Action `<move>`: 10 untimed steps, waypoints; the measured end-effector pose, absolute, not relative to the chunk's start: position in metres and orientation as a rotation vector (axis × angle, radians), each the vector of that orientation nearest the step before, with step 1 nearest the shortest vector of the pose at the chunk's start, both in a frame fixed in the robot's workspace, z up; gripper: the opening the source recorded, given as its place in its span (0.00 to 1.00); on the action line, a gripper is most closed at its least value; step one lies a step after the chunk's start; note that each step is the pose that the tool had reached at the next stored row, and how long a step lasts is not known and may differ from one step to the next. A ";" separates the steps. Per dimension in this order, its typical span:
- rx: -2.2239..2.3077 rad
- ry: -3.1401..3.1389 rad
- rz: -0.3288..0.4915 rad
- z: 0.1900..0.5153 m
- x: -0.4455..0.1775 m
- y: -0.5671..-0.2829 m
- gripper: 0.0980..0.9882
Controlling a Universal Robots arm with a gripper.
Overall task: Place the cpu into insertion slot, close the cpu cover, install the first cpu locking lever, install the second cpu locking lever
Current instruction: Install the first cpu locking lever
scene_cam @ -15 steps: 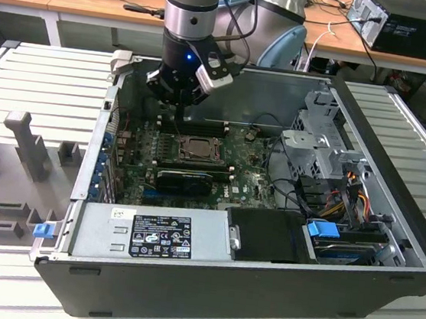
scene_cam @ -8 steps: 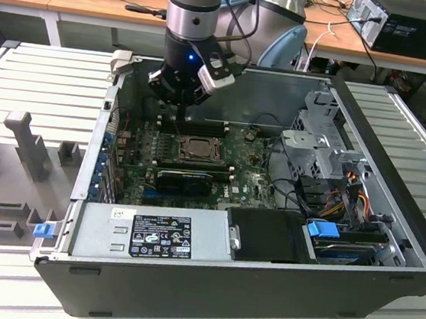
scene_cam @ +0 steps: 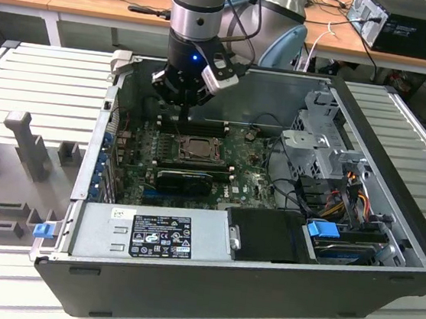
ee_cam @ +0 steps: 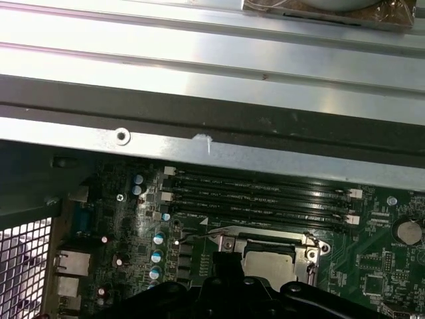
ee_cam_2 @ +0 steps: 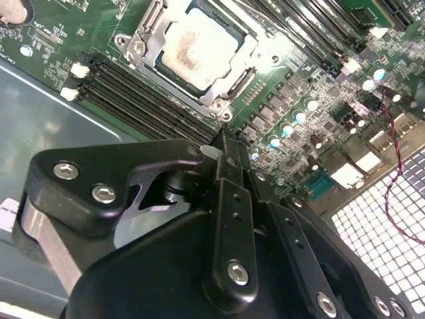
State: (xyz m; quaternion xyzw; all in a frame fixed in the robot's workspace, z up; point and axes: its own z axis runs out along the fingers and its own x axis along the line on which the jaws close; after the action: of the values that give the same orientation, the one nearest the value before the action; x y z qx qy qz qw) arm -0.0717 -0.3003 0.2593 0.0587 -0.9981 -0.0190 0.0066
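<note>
The cpu already sits in the slot with the cover closed over its edges. The hand, clenched on nothing, hovers just beside the socket, at its 12 o'clock in the exterior view. Whether the locking levers are latched, I cannot tell.

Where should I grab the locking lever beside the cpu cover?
Likely the locking lever's hooked end at the corner nearest the pincer, from above: the rest lies flat along the cpu cover's edge, too thin to pinch.
</note>
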 end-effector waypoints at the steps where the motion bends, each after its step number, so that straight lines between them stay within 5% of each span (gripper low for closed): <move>1: 0.184 -3.124 -0.060 0.259 -0.074 -0.300 0.01; 10: 0.185 -3.131 -0.059 0.259 -0.104 -0.302 0.01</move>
State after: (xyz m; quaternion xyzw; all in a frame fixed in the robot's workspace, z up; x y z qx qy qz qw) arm -0.1041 -0.3023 0.2591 0.0590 -0.9981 -0.0189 0.0021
